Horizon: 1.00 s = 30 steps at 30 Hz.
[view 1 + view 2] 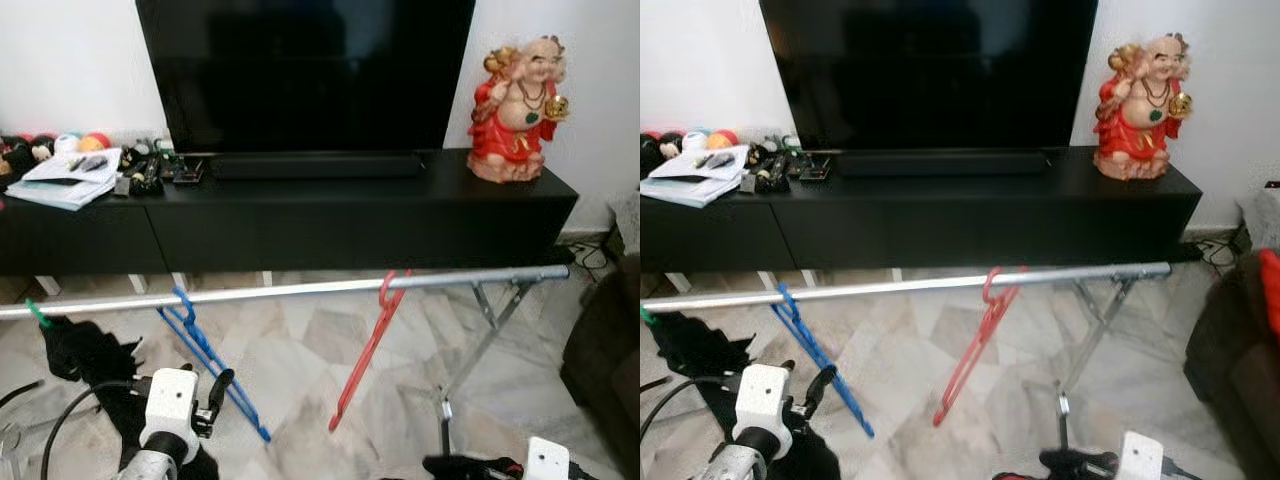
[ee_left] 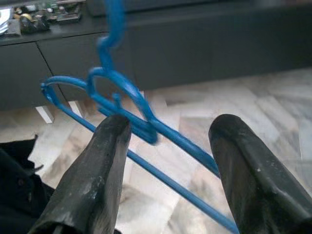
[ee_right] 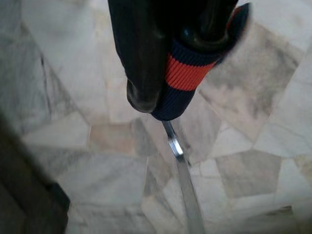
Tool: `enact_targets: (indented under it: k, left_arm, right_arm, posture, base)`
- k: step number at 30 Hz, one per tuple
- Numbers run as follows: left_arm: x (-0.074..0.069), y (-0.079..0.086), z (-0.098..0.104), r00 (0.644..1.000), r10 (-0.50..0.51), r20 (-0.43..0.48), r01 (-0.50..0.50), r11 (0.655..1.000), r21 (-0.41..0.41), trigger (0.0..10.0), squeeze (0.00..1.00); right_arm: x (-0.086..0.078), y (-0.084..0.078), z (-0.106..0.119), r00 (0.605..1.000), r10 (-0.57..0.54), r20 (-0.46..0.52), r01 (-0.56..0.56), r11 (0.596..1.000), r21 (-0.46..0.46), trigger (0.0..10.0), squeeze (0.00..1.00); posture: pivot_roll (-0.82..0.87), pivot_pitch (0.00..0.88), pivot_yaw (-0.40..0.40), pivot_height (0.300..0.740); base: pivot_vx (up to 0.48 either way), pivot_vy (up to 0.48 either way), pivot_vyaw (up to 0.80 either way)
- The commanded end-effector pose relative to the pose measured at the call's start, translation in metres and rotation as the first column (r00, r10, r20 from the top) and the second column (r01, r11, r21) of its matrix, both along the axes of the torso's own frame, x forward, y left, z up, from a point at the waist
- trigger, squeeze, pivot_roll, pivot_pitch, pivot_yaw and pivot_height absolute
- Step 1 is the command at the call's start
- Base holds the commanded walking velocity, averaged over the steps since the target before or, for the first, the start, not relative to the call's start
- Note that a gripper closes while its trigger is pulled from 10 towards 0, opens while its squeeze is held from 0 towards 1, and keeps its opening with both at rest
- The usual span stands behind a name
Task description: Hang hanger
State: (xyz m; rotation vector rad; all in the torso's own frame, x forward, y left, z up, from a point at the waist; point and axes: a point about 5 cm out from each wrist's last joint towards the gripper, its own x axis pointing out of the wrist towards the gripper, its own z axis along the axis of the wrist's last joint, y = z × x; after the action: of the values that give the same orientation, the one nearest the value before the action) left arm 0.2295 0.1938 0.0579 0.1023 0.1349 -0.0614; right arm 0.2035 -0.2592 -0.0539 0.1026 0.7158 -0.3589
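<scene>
Along the silver rail (image 1: 300,288) that runs across in front of the black TV bench (image 1: 300,215), I read the job as close to finished. At the far left a green hook (image 1: 37,312) sits on the rail with a dark garment (image 1: 75,350) hanging under it. Next comes the blue hanger (image 1: 205,352), its hook over the rail and its body slanting down toward my left hand (image 1: 218,388). In the left wrist view the two black fingers (image 2: 92,175) stand spread, with the blue hanger's neck and bars running between and just ahead of them; I cannot tell whether either finger touches the plastic. My judgement is that the blue hanger is already hung, so what is left is to draw that hand clear without dragging the hook off.

Further right a red hanger (image 1: 368,345) hangs from the rail, tilted, near the folding leg (image 1: 480,345).

My right hand (image 3: 161,92) is low at the bottom edge, over the marble floor (image 1: 300,370). In its wrist view a navy and red striped knit piece (image 3: 187,73) sits at the fingers, apparently pinched between them, above a metal bar (image 3: 185,190).

I see no containers here; the bench carries papers (image 1: 65,180), small clutter and a red figurine (image 1: 515,110).
</scene>
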Motion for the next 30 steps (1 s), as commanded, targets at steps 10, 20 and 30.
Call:
enact_targets:
  k: [10, 20, 30]
  left_arm:
    - [-0.003, 0.007, -0.001, 0.999, 0.044, -0.008, -0.043, 0.999, 0.026, 10.0, 0.00]
    - [-0.003, 0.010, -0.001, 0.997, 0.076, -0.017, -0.075, 0.997, 0.036, 10.0, 0.00]
    - [0.008, 0.020, 0.017, 0.991, 0.134, 0.010, -0.134, 0.984, 0.118, 10.0, 0.00]
  right_arm:
    - [0.005, 0.008, -0.001, 0.999, 0.036, -0.017, -0.036, 0.999, 0.035, 10.0, 0.00]
    - [0.006, 0.009, -0.001, 0.998, 0.066, -0.023, -0.065, 0.997, 0.044, 10.0, 0.00]
    - [0.006, 0.011, -0.001, 0.995, 0.096, -0.034, -0.094, 0.994, 0.053, 10.0, 0.00]
  posture:
    - [0.22, 0.000, -0.041, 0.740]
    - [0.22, 0.000, -0.044, 0.740]
    - [0.22, 0.000, -0.047, 0.740]
  base:
    - [0.000, -0.105, 0.05]
    - [0.024, -0.346, 0.00]
    - [0.000, 0.000, 0.00]
